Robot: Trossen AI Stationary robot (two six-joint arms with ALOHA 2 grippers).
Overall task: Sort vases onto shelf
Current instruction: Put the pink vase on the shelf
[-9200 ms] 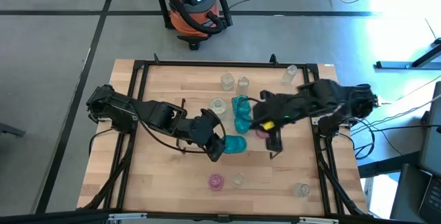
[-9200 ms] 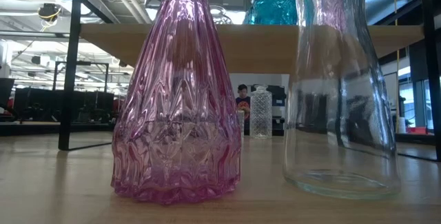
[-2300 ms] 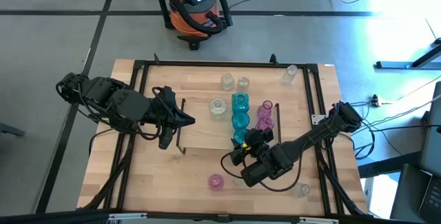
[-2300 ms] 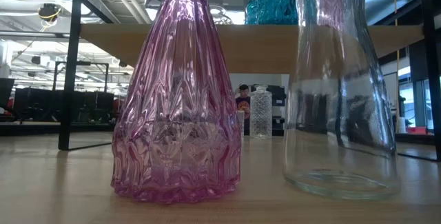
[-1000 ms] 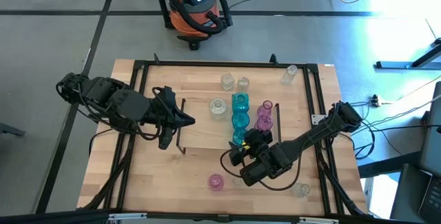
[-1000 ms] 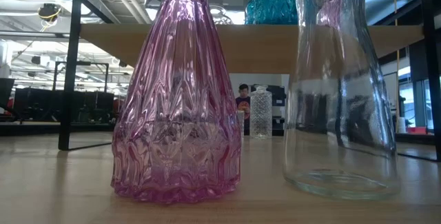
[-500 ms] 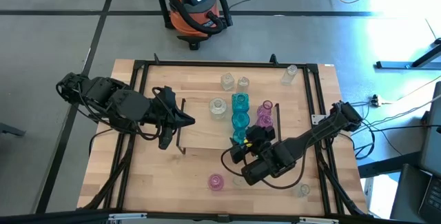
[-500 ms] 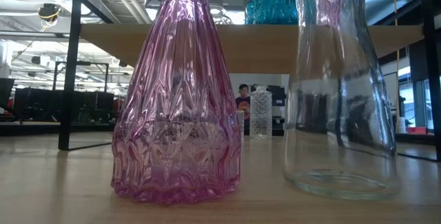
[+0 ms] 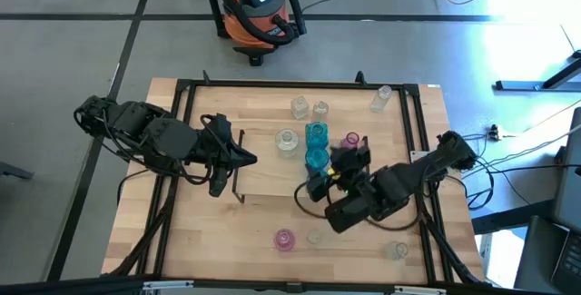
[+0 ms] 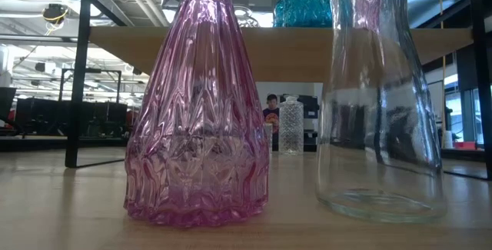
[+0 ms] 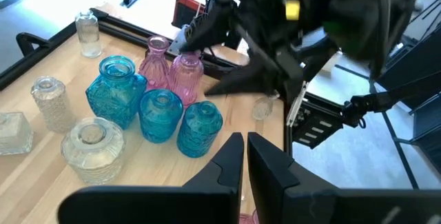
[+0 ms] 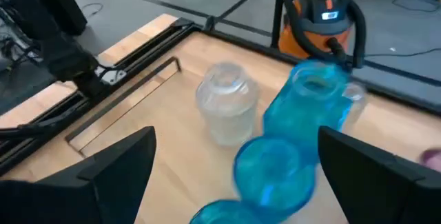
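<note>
The right gripper (image 9: 320, 184) is moving quickly through the middle of the overhead picture with its two fingers spread as wide as they go and nothing between them, passing just beside the nearest of the blue vases (image 9: 316, 158); I judge that it is keeping its jaws apart so as not to knock the glass it is working next to. Three blue vases (image 11: 160, 116) are standing in a close row on the shelf (image 9: 265, 180), the light board in the centre of the overhead picture, and two pink vases (image 11: 185, 76) are lining up just beside them in a second row, which looks like grouping by colour. A round clear vase (image 12: 226, 112) is standing on the shelf beside the blue row, perhaps starting a clear group. Other clear vases (image 9: 300, 107) are waiting on the table (image 9: 390, 231) near the top of the overhead picture, and a pink vase (image 10: 198, 111) and a clear vase (image 10: 380, 104) are standing off the shelf, close to the low camera, so the sorting is looking partly done. The left gripper (image 9: 214, 186) is resting at the left end of the shelf with its fingers (image 11: 227, 169) pressed together and empty, parked clear of the other arm's reach.
</note>
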